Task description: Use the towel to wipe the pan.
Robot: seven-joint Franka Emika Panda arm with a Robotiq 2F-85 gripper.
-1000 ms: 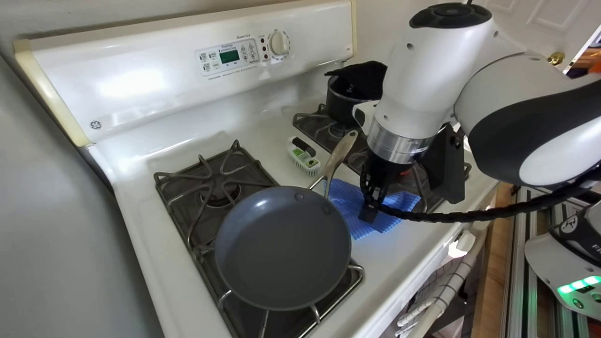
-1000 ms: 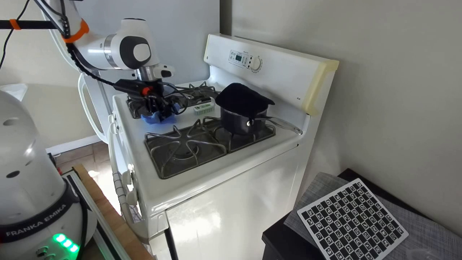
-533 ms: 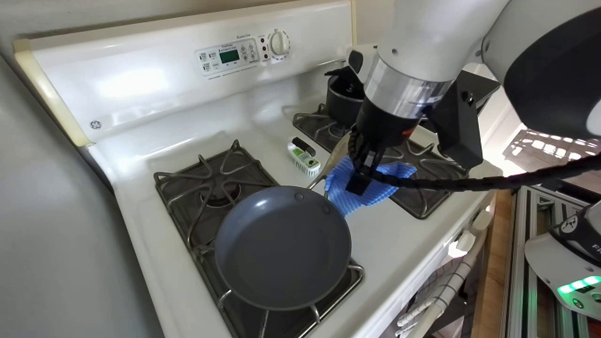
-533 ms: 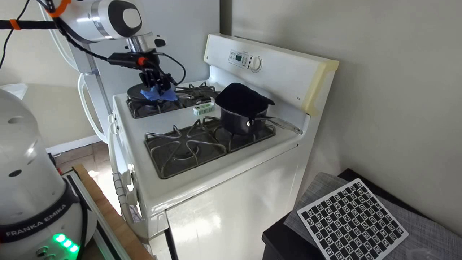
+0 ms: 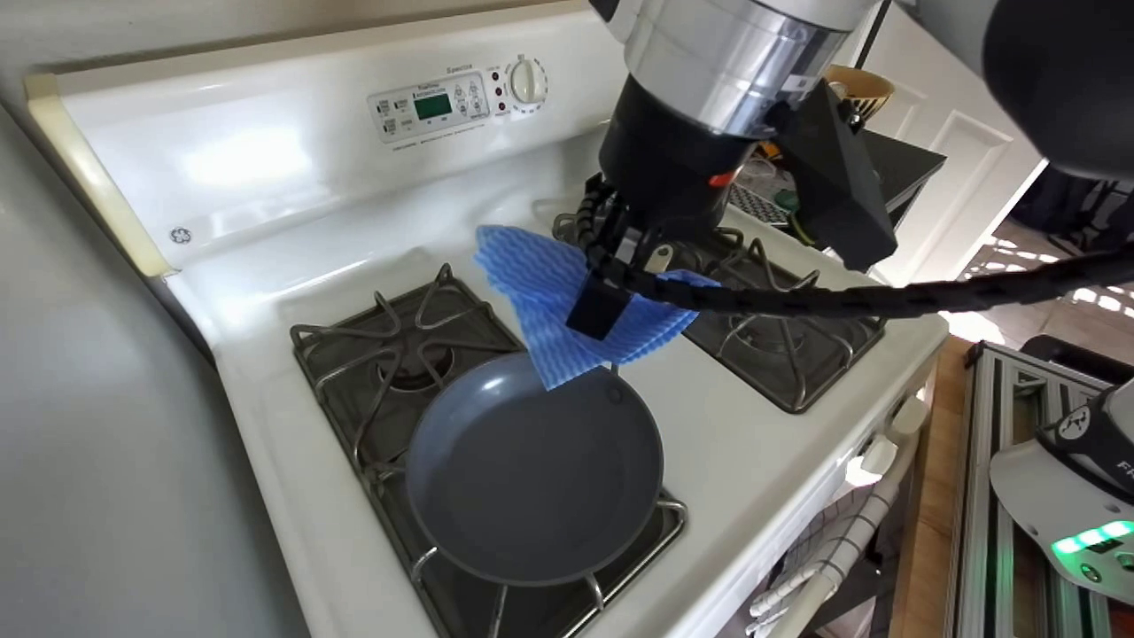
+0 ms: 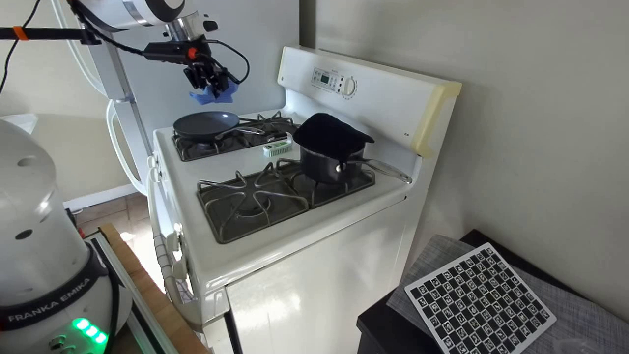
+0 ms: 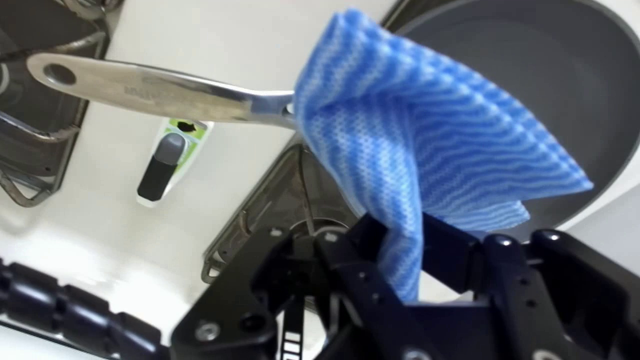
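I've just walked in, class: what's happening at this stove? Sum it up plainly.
A robot arm holds a blue towel pinched in its end effector. The towel hangs in the air, higher than the pan on the stove; an exterior view shows a gap between them, so it isn't wiping at this moment. A brush and a dark pot also sit on the stove.
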